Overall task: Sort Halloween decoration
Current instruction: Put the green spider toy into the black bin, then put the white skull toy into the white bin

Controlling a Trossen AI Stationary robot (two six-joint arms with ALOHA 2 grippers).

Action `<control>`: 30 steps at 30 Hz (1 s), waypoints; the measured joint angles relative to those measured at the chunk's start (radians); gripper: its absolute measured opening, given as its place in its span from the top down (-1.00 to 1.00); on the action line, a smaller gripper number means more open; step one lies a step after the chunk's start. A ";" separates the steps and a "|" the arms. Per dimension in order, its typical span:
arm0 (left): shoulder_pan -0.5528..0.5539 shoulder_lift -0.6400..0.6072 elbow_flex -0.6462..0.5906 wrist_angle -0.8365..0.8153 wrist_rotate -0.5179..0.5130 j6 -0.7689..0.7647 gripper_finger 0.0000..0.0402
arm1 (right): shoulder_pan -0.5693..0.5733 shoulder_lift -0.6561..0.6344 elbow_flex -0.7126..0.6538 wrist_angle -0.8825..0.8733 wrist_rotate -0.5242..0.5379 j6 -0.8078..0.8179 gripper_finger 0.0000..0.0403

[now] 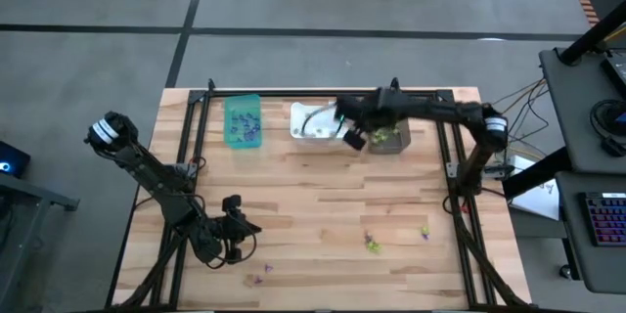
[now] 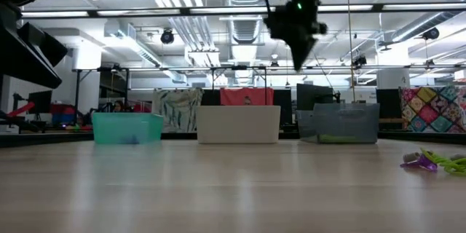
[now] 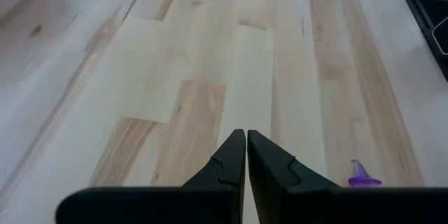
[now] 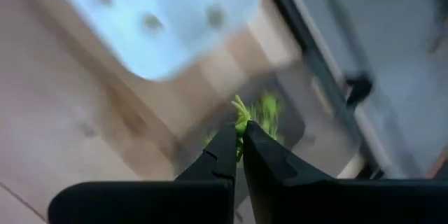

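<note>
Pale wooden planking forms the table [image 1: 323, 205], framed by dark rails, and grey floor is seen around it from above. Behind the table, in the low view, a large room with ceiling ducts, strip lights and a patchwork hanging on the right is seen.

Three bins are lined up along the far edge. Purple pieces are held in the teal bin [image 1: 243, 120], pale greyish ones in the white bin [image 1: 311, 123], and lime-green ones in the dark bin [image 1: 389, 139].

Loose Halloween decoration is scattered on the near part of the table: a lime-green and purple cluster [image 1: 373, 244], a lime-green trinket [image 1: 424, 232] just beside it, and small purple trinkets [image 1: 262, 272] near the left arm. One purple trinket [image 3: 362, 176] is seen lying beside the left gripper; which way it points cannot be told.

The left gripper [image 3: 246, 143] is parked low over the near-left part of the table, its fingers pressed together on nothing.

The right gripper [image 4: 238, 134] is held above the dark bin, its fingers clamped on a lime-green piece [image 4: 241, 115], which sticks out from the tips along the line of the fingers.
</note>
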 joint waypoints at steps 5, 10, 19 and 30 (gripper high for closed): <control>0.000 0.000 0.000 -0.001 -0.001 0.000 1.00 | -0.191 -0.005 -0.100 0.004 -0.181 -0.001 0.95; 0.000 0.000 0.000 0.000 -0.002 0.000 1.00 | -0.282 0.002 -0.212 0.038 -0.188 -0.027 0.95; 0.000 0.000 0.000 0.000 -0.009 0.000 1.00 | -0.324 0.000 -0.328 0.105 -0.194 -0.045 0.78; 0.001 0.000 0.000 0.019 -0.084 0.000 1.00 | -0.314 -0.019 -0.290 0.092 -0.194 -0.018 0.59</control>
